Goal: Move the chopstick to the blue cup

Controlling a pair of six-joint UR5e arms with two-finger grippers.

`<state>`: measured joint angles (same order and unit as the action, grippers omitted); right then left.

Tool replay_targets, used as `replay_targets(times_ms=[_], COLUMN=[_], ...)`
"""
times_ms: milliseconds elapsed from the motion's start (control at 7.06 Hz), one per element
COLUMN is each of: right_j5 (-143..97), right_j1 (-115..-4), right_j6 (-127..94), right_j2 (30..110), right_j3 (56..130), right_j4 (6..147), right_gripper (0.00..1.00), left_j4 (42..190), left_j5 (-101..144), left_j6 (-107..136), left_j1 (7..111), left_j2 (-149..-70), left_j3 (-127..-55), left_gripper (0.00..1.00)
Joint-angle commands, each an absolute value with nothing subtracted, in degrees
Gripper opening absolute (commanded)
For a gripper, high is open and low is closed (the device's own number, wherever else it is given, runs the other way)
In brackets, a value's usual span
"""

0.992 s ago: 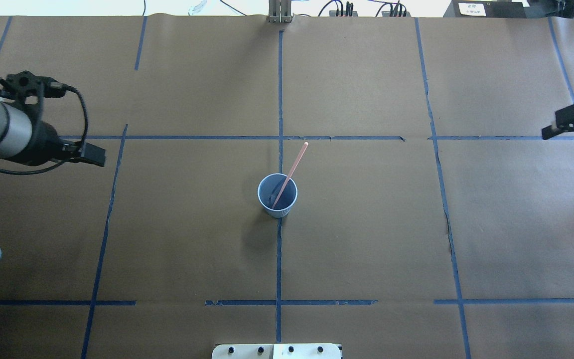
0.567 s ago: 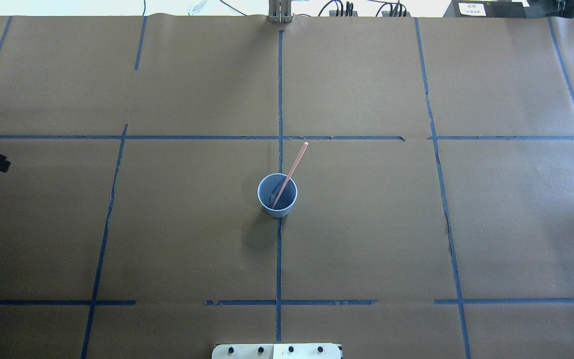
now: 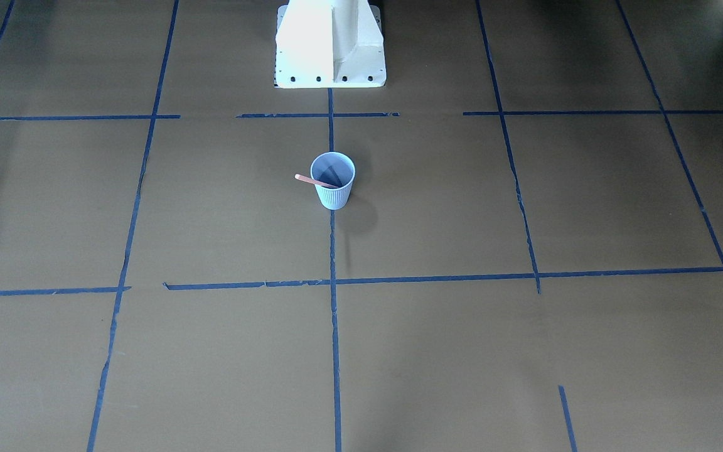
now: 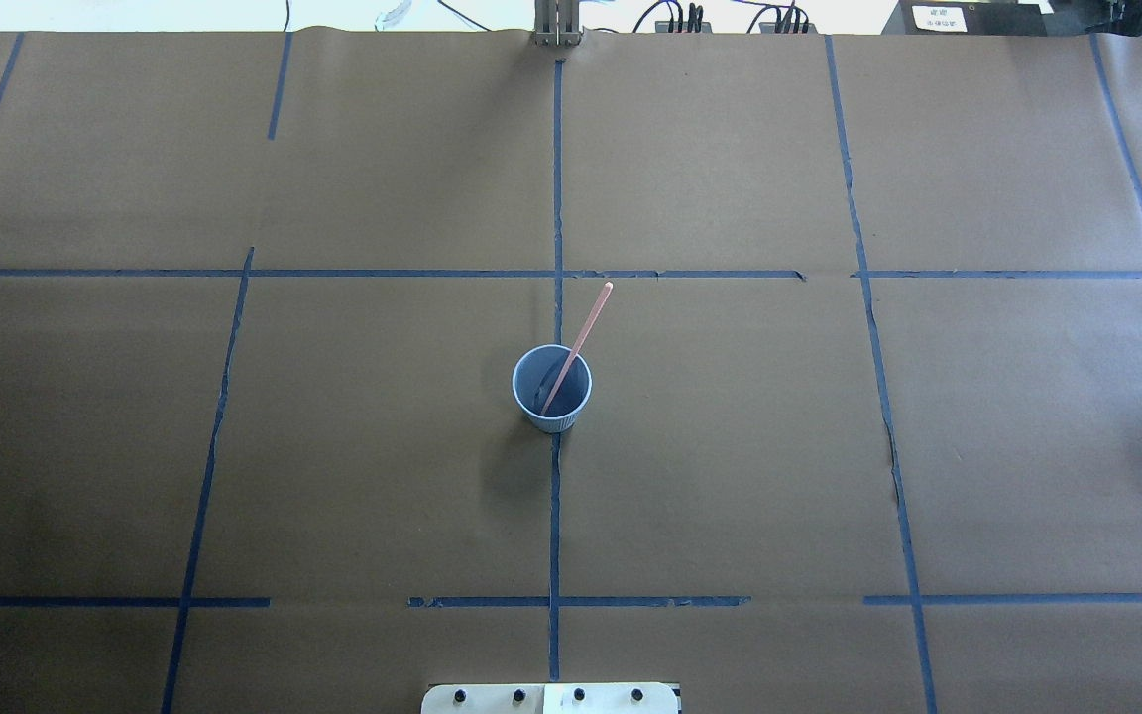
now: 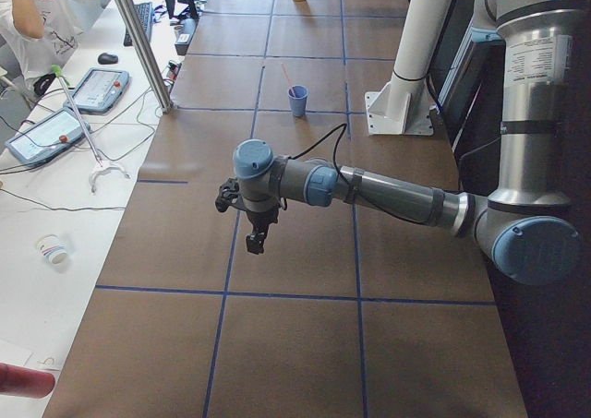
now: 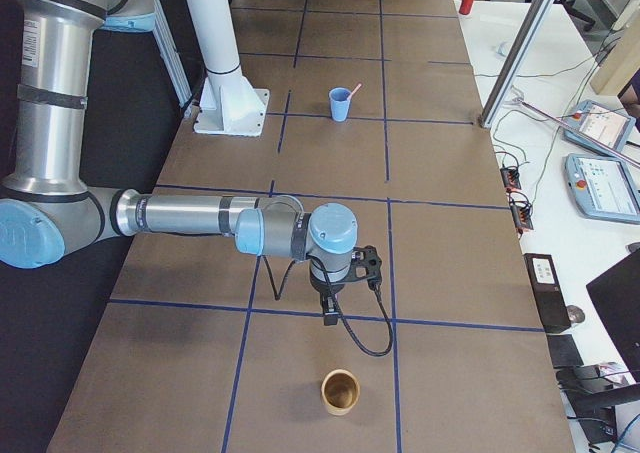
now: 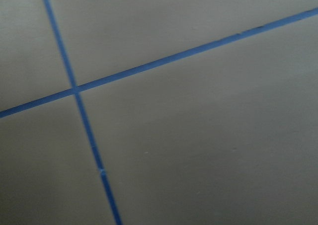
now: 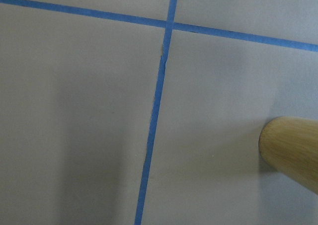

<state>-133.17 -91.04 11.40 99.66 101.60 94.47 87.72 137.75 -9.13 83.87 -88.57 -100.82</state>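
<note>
The pale blue ribbed cup (image 4: 552,389) stands upright at the table's middle, on a blue tape line. It also shows in the front view (image 3: 333,181) and both side views (image 5: 297,101) (image 6: 341,104). One pinkish-orange chopstick (image 4: 579,342) leans inside it, its top end sticking out over the rim (image 3: 314,181). Both grippers are far from the cup and outside the overhead view. My left gripper (image 5: 254,243) hangs over the table's left end. My right gripper (image 6: 330,313) hangs over the right end. I cannot tell whether either is open or shut.
A wooden cup (image 6: 340,391) stands near my right gripper and shows in the right wrist view (image 8: 293,150). The white robot base (image 3: 330,44) stands on the near side of the blue cup. An operator's table with tablets (image 5: 100,88) lies beyond the far edge.
My left arm has drawn back out of the overhead view to the left, and my right gripper has left it to the right. The cup and chopstick have not moved.
</note>
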Motion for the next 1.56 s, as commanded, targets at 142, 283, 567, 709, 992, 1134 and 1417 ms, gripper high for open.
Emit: replay_targets(times_ms=[142,283,567,709,992,1134,1417], right_j5=[-132.3,-132.2,-133.3,-133.4,-133.4,-133.4,-133.5], right_j1=[-90.7,-90.7,-90.7,-90.4,-90.3,-90.3,-90.3], right_j6=[11.4,11.5,11.3,11.2,11.0,10.9,10.9], right_j2=[97.6,97.4,98.3,98.4,95.6,95.2,95.2], right_j3=[100.6,100.5,101.2,100.9,100.6,100.5,102.1], right_j4=[95.3,95.1,95.2,95.1,95.5,97.0,97.8], right_gripper=[1.00,1.00,1.00,1.00,1.00,1.00,1.00], left_j4=[86.8,86.6,86.0,82.0,78.6,78.5,80.8], left_j5=[140.3,140.3,136.6,131.6,134.3,136.6,136.9], left_j6=[-16.0,-13.4,-10.2,-10.3,-10.4,-10.1,-8.9], left_j1=[87.5,87.5,88.2,88.8,89.7,89.6,89.4], left_j2=[-93.3,-93.2,-93.2,-95.3,-93.0,-92.5,-92.8], left_j3=[-94.0,-94.8,-96.6,-97.4,-98.3,-97.2,-92.4], left_gripper=[1.00,1.00,1.00,1.00,1.00,1.00,1.00])
